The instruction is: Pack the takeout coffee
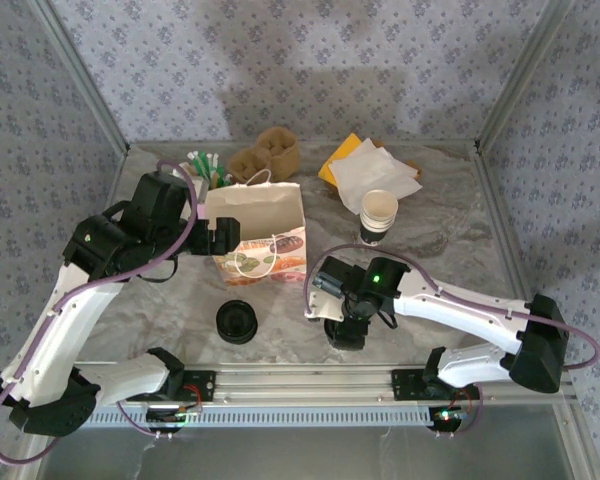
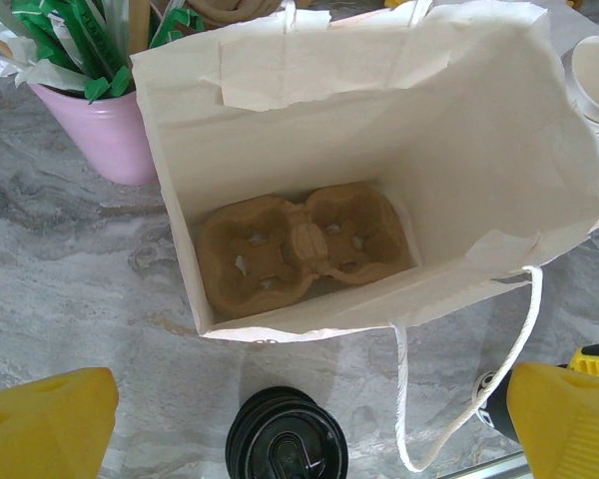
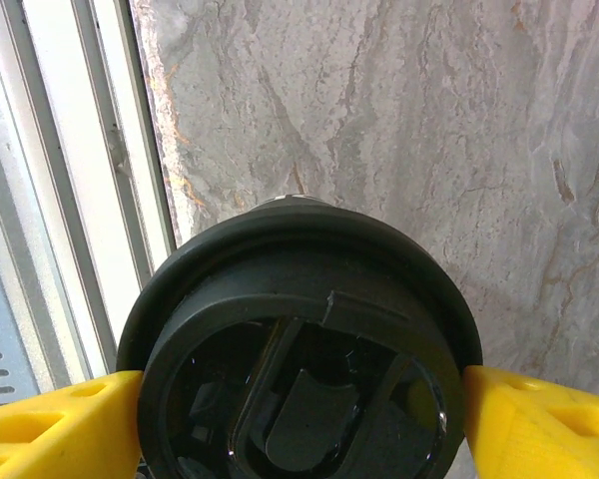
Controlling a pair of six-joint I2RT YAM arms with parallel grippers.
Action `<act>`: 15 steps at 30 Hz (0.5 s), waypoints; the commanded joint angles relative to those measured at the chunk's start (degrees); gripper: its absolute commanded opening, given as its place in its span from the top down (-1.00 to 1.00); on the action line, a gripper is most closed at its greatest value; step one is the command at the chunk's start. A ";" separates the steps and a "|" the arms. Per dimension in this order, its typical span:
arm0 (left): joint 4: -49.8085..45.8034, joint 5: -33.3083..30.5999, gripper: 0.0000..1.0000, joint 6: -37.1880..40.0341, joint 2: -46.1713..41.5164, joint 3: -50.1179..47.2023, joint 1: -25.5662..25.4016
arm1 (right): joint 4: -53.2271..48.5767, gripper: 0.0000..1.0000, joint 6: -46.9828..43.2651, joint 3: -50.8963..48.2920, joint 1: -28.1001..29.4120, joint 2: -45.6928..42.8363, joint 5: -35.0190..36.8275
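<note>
The takeout coffee stands near the table's front edge, and its round black lid takes up most of the right wrist view. My right gripper is over it, with a yellow finger pressed against each side of the lid. The cup's body is hidden under the lid. A white paper bag stands open at centre left, with a brown two-cup carrier on its bottom. My left gripper hovers above the bag's front edge, open and holding nothing.
A low pile of black lids lies in front of the bag. A stack of lidless cream cups stands behind my right arm. Napkins, spare brown carriers and a pink cup of green sachets sit at the back.
</note>
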 commanded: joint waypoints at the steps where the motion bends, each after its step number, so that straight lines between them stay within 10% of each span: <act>1: 0.83 0.55 -1.00 0.69 -0.01 0.25 0.31 | 0.23 -0.65 0.78 0.10 -0.34 0.73 0.26; 15: 0.83 0.77 -0.99 0.77 0.08 0.08 0.41 | 0.88 -0.49 1.66 0.32 -0.47 2.60 0.31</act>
